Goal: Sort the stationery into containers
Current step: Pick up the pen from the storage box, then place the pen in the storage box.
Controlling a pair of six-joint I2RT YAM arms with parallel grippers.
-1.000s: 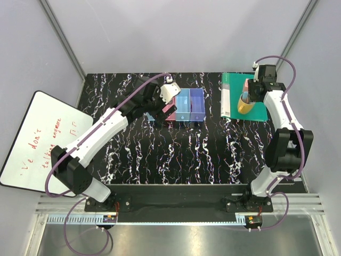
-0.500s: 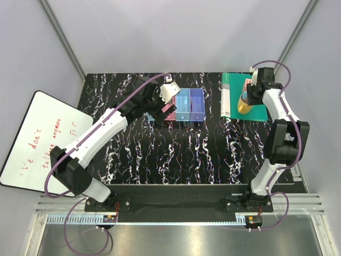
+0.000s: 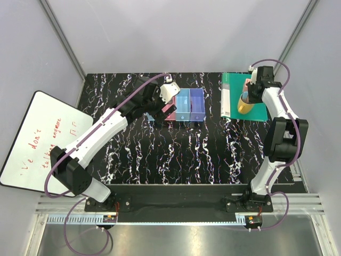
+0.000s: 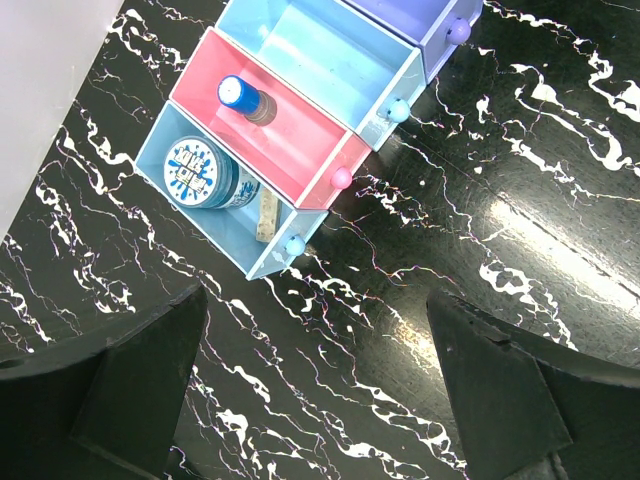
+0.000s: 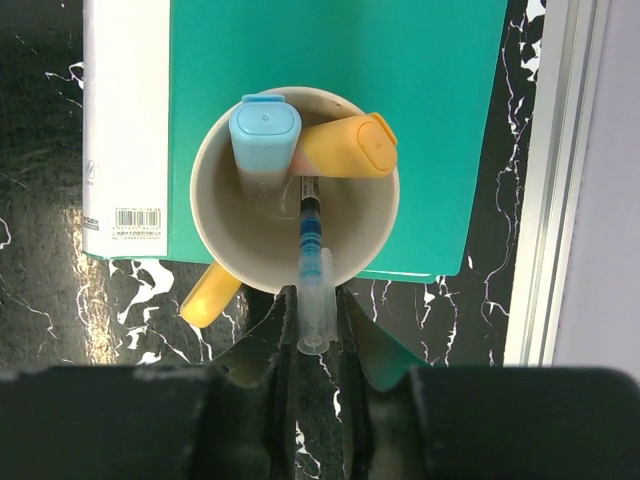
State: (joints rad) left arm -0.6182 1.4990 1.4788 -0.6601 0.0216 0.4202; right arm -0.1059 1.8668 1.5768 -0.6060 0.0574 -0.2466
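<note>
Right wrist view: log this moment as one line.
right hand shut on pen leaning in mug | left hand open over bins

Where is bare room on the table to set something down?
The table is bare between the bins and the arm bases, and in the gap between the purple bin and the green book. Crowded: the mug on the book, where the right end effector grips a pen; the pink bin, under the left end effector.
</note>
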